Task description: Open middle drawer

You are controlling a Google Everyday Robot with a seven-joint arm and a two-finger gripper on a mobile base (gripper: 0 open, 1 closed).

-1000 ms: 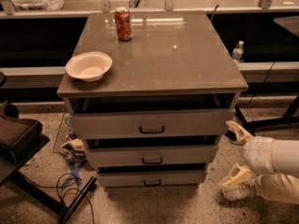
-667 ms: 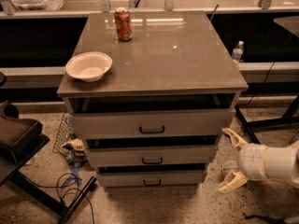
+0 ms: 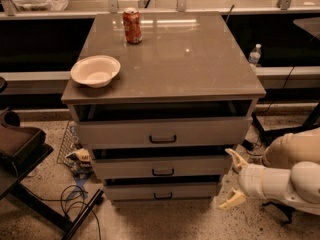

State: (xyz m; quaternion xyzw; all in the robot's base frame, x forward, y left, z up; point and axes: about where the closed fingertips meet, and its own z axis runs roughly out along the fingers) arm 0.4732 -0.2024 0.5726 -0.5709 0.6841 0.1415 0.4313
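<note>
The middle drawer (image 3: pixel 200 166) is the second of three grey fronts in the cabinet, with a small black bar handle (image 3: pixel 163 172) at its centre. Its front stands a little forward of the bottom drawer (image 3: pixel 165 191) and behind the top drawer (image 3: pixel 165 132). My gripper (image 3: pixel 231 178) is at the lower right, beside the right end of the middle and bottom drawers. Its two cream fingers are spread apart and hold nothing. The upper fingertip (image 3: pixel 230 152) is near the middle drawer's right corner.
A red can (image 3: pixel 132 25) and a white bowl (image 3: pixel 95 70) stand on the cabinet top (image 3: pixel 185 54). A water bottle (image 3: pixel 255 54) is at the right. Cables (image 3: pixel 75 199), a black stand (image 3: pixel 20 149) and clutter lie on the floor at the left.
My gripper and arm have moved left, toward the right side of the drawers. The drawers have not moved.
</note>
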